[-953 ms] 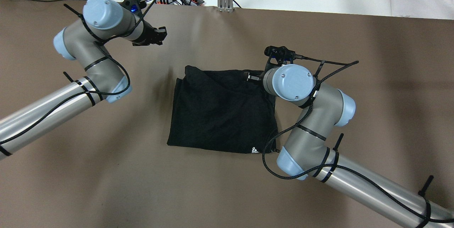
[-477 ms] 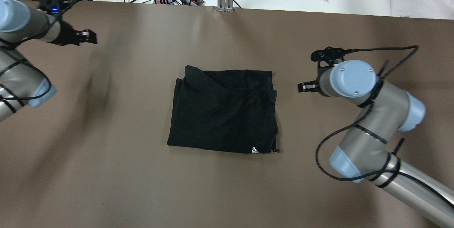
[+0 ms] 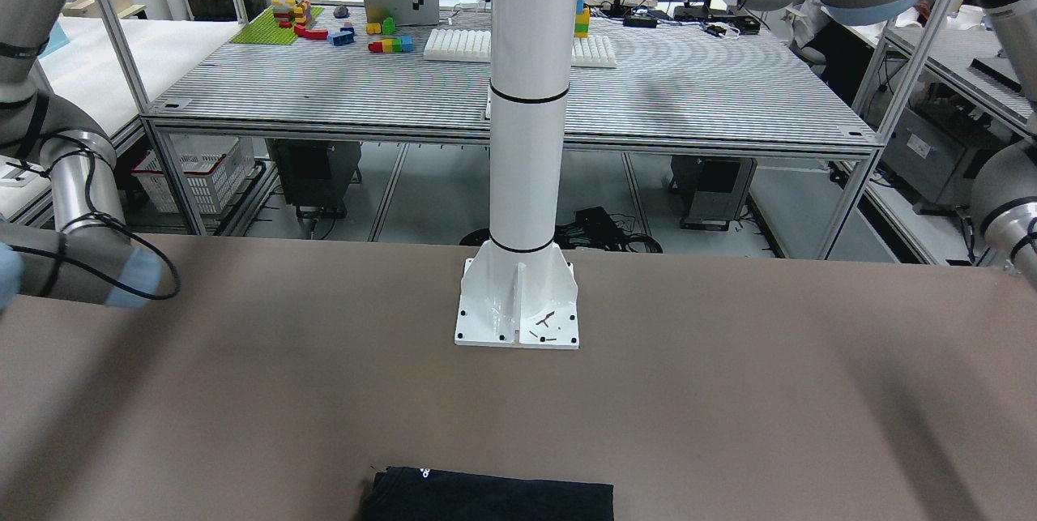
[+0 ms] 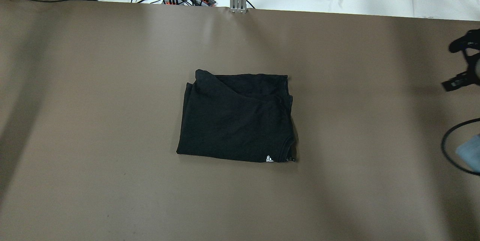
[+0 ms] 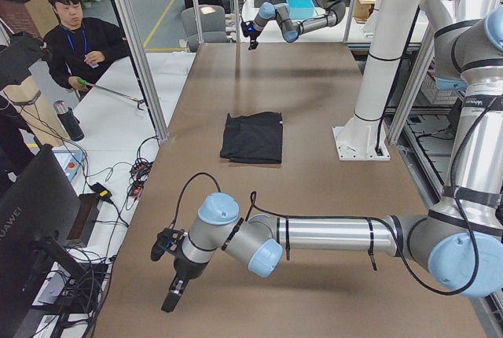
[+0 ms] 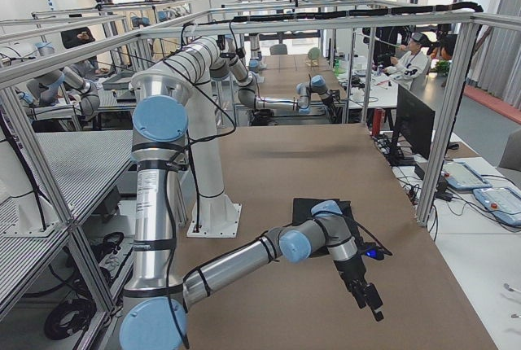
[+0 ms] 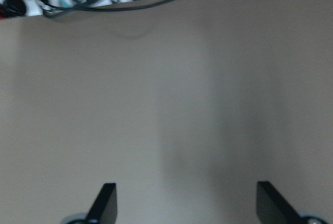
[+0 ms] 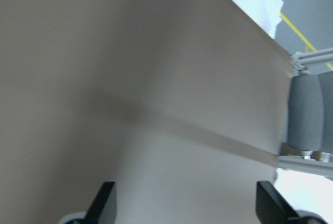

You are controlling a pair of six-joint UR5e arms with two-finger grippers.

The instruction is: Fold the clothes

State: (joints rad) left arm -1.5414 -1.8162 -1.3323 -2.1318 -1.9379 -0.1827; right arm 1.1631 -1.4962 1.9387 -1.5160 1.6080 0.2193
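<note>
The folded garment (image 4: 236,117) lies central on the worktop (image 4: 93,139). Both the left fingers (image 7: 106,203) and right fingers (image 8: 104,200) gape wide, empty, at opposite ends; the right seems nearer.

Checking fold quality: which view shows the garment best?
Overhead exterior: the garment lies whole and unobstructed, folds and white mark visible. Exterior left shows it whole but small and oblique. Front-facing crops it at the bottom edge. In exterior right the right arm hides part. Wrist views show no garment.
</note>
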